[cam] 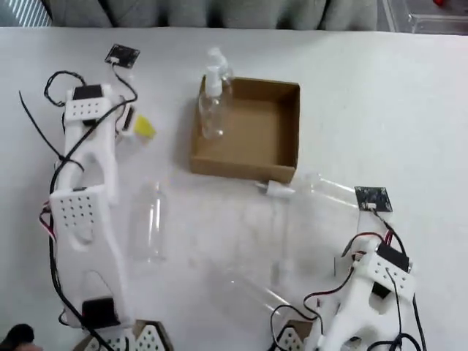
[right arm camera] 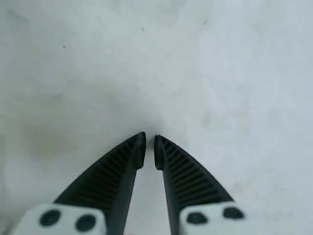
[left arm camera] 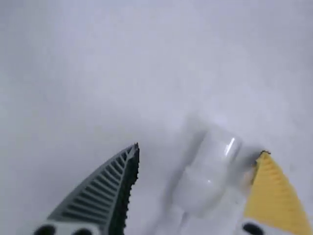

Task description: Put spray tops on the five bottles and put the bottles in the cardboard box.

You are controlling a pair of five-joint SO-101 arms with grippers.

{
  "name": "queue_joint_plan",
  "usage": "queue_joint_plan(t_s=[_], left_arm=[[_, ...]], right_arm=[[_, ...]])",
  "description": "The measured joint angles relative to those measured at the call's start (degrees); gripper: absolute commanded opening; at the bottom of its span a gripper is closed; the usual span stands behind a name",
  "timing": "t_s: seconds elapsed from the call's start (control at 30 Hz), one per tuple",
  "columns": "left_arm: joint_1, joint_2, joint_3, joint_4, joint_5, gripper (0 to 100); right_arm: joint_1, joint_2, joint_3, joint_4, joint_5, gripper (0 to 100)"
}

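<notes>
Inside the cardboard box [cam: 241, 165], a clear bottle [cam: 212, 117], spray-topped.

This looks like a robot lab. A white table [cam: 380, 95] holds a robot arm [cam: 84, 212] at the left, another arm [cam: 369, 289] at the lower right, loose black wires [cam: 36, 119] and bare circuit boards [cam: 122, 55].

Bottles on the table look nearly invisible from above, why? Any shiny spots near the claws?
High view: the clear bottle shows mostly as pale streaks of light against the white table. Left wrist view: a bright glint sits on the white spray top inside the open left claw. Right wrist view: soft, even light around the shut right claw, no glare.
</notes>
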Motion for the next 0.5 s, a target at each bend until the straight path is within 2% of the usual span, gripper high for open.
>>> queue_joint_plan(t_s=[0.2, 0.5], left_arm=[[0.35, 4.22, -11.16, 11.69, 1.76, 3], [1.49, 5.54, -23.91, 26.73, 2.81, 2]], right_arm=[[0.00, 0.00, 0.00, 0.00, 0.00, 1.7], [0.00, 0.00, 0.00, 0.00, 0.00, 1.7]])
